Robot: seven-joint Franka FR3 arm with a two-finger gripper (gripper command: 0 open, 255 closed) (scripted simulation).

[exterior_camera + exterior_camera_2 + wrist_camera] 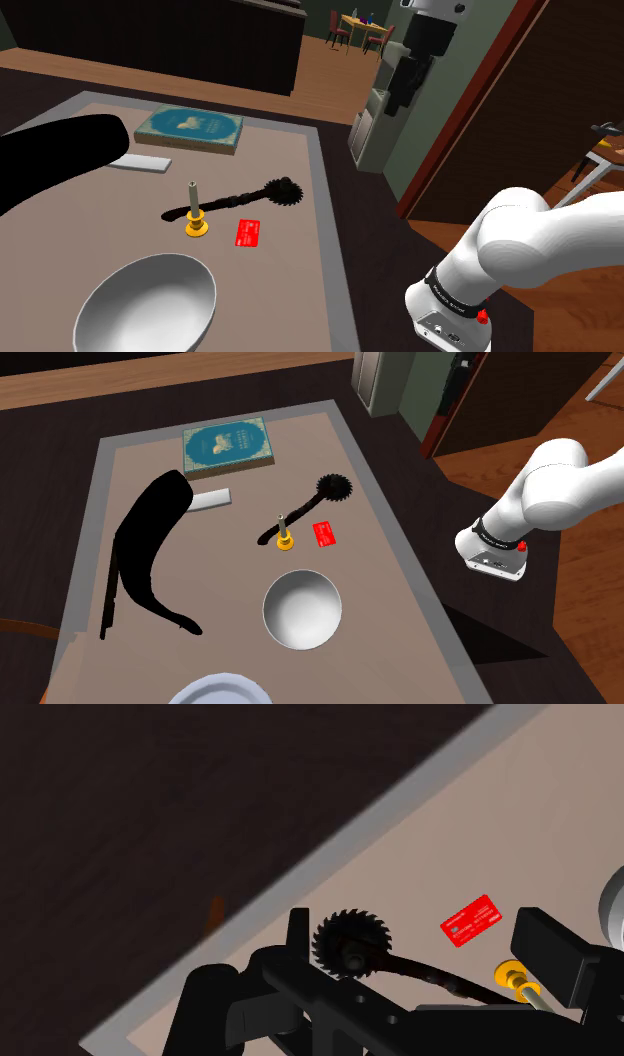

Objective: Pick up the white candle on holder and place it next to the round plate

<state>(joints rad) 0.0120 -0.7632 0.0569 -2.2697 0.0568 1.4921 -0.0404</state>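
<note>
A beige table [290,290] stands in a dim room. From the shoulder view's left: a grey bowl [145,300], its hollow plain; the pale candle [194,205] upright on a yellow holder, just beside a black toothed tool [283,190]; a red card [248,233]. The gripper [420,919] has its fingers spread apart.

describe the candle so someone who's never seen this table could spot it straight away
On the tan table, find the large white bowl. Just beyond it, toward the teal book, the candle stands beside a red card, in front of a black toothed-wheel tool. It is the only upright thing there: a thin greyish stick in a small yellow holder.
</note>
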